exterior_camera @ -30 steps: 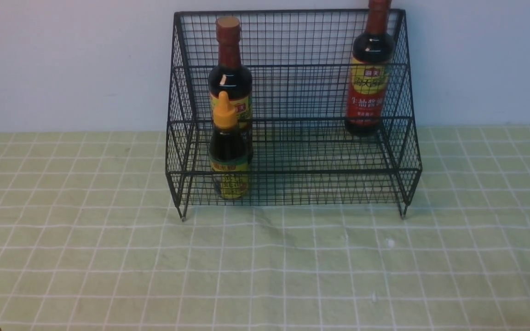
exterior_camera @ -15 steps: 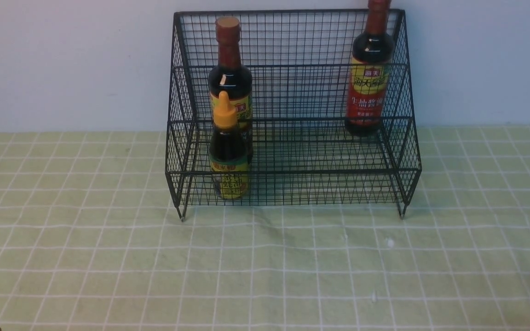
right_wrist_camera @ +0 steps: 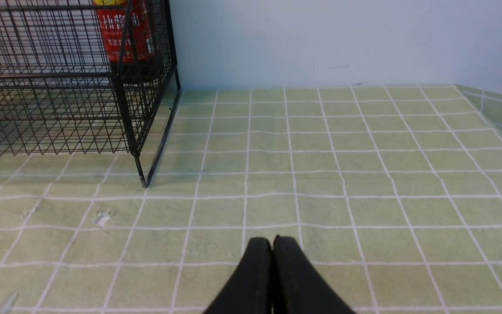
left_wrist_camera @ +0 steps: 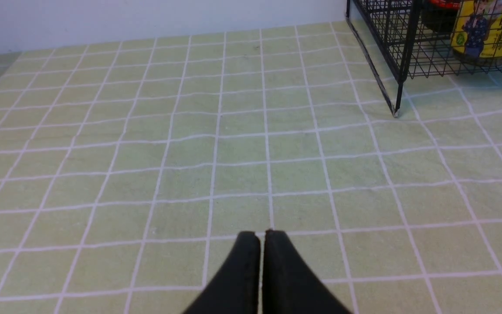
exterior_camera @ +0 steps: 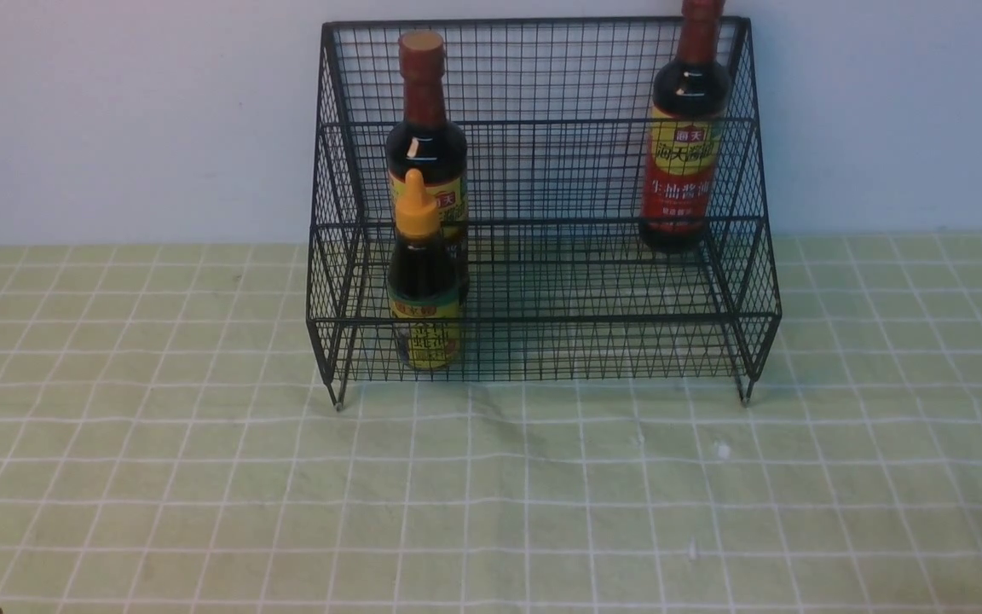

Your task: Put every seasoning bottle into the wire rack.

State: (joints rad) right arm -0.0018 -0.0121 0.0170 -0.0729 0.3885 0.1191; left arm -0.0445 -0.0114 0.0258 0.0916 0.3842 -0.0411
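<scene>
Seasoning bottles all stand upright inside the black wire-mesh rack (exterior_camera: 542,213): the tall yellow-brown-labelled bottle (exterior_camera: 425,145) on the upper tier's left, the tall yellow-red-labelled bottle (exterior_camera: 684,145) on its right, the short orange-capped bottle (exterior_camera: 423,286) on the lower tier. My left gripper (left_wrist_camera: 262,237) and right gripper (right_wrist_camera: 272,244) are both closed and empty above the green checked cloth (exterior_camera: 491,495).

The counter (exterior_camera: 201,477) is covered by a pale green cloth crossed by a grid of thin white lines, slightly wrinkled. A plain, pale bluish-white wall (exterior_camera: 116,119) is seen directly behind it. A few small white specks (exterior_camera: 722,449) are scattered on the cloth.
</scene>
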